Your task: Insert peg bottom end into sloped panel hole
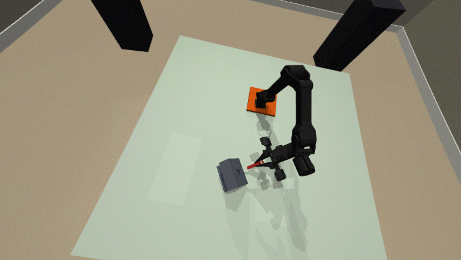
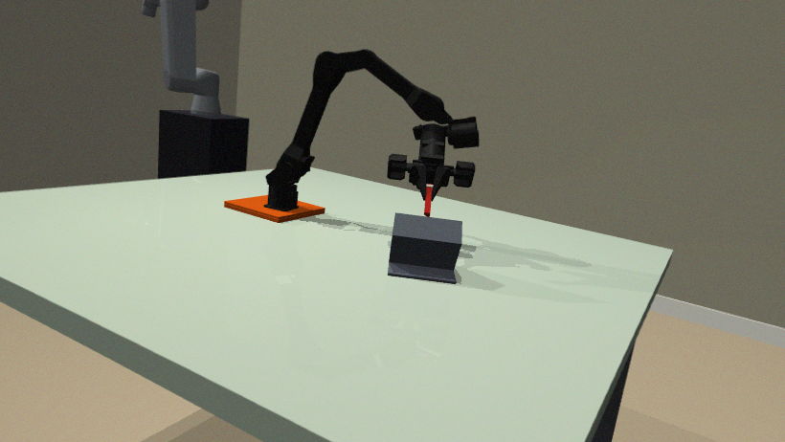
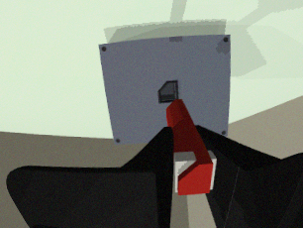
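Red peg point(image 3: 186, 139), flat-sided, pinched near its upper end between the black fingers of the gripper point(image 1: 265, 160), lifted clear of the counter point(image 2: 231, 307). Free lower end aimed at the dark hole point(image 3: 167, 92) in the grey sloped panel point(image 3: 142, 88); in the wrist view, tip just under and slightly to one side of the hole, overlapping its lower edge, whether touching cannot be told. Seen from the exterior view, peg point(image 2: 428, 200) near upright below the gripper point(image 2: 432, 185), tip at the level of the top edge of the panel block point(image 2: 425, 244). From the top view, peg point(image 1: 254, 165) slanting toward the panel point(image 1: 231, 174), its tip near the face but apart from the hole. Black arm point(image 1: 303, 106) arching over from an orange base plate point(image 1: 252, 97) on the pale green counter. Dark pillars point(image 1: 123, 22) beyond the far edge. Grey second robot point(image 2: 184, 49) on a black pedestal point(image 2: 200, 143) behind.
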